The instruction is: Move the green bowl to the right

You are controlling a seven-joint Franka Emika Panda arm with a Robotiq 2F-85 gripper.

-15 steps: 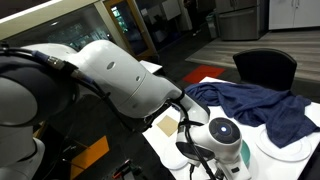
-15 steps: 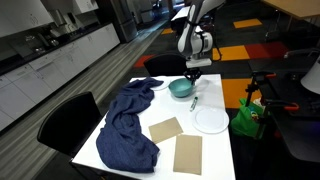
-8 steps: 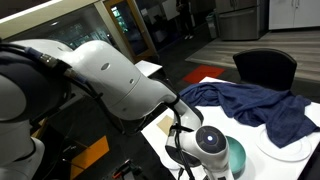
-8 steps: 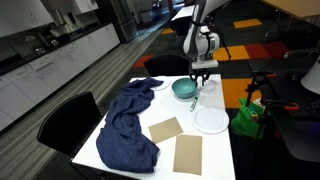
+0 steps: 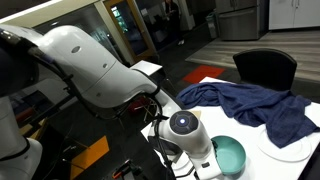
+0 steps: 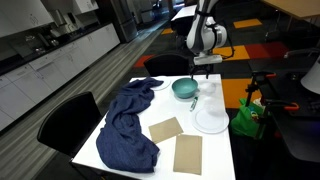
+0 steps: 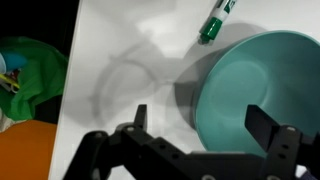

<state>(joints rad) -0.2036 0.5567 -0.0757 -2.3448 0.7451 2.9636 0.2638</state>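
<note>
The green bowl [image 6: 184, 89] is a round teal bowl standing upright on the white table [image 6: 215, 150], near its far end. It also shows in an exterior view [image 5: 228, 156] and fills the right of the wrist view [image 7: 257, 88]. My gripper [image 6: 207, 68] hangs above the table, lifted clear of the bowl and a little to one side of it. In the wrist view the gripper [image 7: 200, 120] stands open, with its two fingers wide apart and nothing between them. One finger is over the bare table and the other over the bowl's inside.
A green marker pen [image 7: 215, 22] lies beside the bowl. A white plate [image 6: 211, 120] sits nearer along the table. A blue cloth [image 6: 130, 120] and two brown sheets [image 6: 187, 155] cover the rest. A green bag [image 6: 245, 118] stands off the table edge.
The jaws have opened and let go of the bowl's rim. The gripper has lifted away from the bowl and the bowl stays on the table.
</note>
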